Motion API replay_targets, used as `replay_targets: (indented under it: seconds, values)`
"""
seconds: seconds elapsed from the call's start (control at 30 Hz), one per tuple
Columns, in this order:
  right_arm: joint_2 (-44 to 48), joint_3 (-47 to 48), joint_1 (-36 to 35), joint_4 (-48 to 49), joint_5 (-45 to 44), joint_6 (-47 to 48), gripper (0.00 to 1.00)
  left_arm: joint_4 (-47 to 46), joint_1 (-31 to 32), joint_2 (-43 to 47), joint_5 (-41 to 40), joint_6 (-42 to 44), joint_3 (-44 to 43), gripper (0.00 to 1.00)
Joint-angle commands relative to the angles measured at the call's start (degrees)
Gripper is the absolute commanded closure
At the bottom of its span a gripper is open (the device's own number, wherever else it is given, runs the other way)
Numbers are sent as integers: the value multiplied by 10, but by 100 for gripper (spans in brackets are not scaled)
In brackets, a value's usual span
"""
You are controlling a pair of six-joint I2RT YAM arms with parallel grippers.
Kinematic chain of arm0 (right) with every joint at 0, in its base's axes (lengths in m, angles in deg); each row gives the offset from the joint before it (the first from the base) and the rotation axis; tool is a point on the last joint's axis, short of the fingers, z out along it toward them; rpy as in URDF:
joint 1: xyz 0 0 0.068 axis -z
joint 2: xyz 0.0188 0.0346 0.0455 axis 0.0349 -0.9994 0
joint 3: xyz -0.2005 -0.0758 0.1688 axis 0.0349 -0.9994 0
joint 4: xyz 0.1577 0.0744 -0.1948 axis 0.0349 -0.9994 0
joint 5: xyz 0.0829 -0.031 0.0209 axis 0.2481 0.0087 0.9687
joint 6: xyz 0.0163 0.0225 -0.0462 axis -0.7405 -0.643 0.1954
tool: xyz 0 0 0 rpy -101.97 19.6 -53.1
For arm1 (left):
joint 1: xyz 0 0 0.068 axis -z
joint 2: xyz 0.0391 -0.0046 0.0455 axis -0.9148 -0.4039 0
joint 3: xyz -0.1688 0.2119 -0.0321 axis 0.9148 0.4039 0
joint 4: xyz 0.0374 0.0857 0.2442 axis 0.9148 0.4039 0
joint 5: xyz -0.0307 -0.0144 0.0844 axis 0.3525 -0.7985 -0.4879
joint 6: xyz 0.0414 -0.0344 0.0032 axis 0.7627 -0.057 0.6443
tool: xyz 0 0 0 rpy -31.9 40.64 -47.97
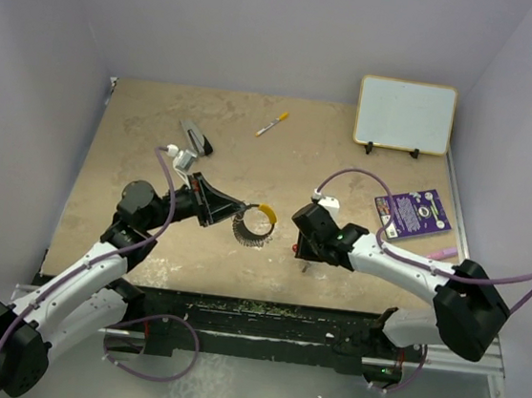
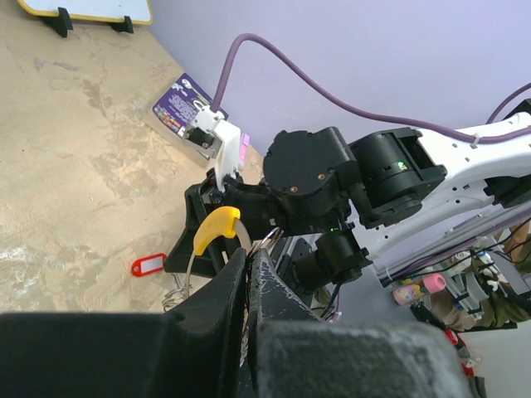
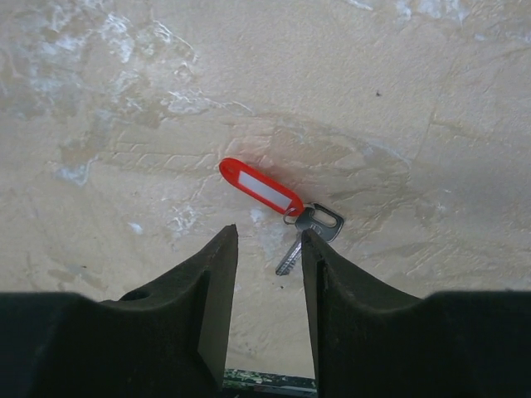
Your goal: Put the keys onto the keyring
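plainly, silver keys [image 3: 304, 237] carry a red tag [image 3: 259, 186].

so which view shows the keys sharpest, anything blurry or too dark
right wrist: keys sharp, evenly lit, soft shadows; left wrist: left gripper near-black and soft up close, keyring clear; top external: keys only a speck, light even

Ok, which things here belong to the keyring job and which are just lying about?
In the job: keys with red tag, lying by the open right gripper; keyring, pinched by the shut left gripper.
Lying about: whiteboard, marker pen, purple booklet, grey-black tool.
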Motion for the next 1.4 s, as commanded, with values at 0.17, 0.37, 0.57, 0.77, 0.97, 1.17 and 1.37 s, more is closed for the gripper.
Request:
replay_targets:
  seconds: [0.17,0.37,0.57,0.77,0.97,1.17,1.37]
  values:
    - [-43,-3,5,-8,22,-20,63,-29,-4,17,-11,6,8,96]
    - [-69,9,5,-18,5,-20,61,-30,-5,21,-15,8,12,96]
    - [-94,27,5,-21,-13,-14,62,-29,-7,21,-16,7,13,96]
    - [-113,39,6,-23,-27,-8,64,-28,-8,20,-17,9,15,96]
    - [-93,60,5,-71,-67,-14,66,-26,-11,22,-17,9,18,96]
    - [-31,69,6,-71,-72,-12,63,-29,-11,21,-19,11,19,96]
    - [-53,74,9,-61,-77,8,56,-30,-11,20,-19,14,22,96]
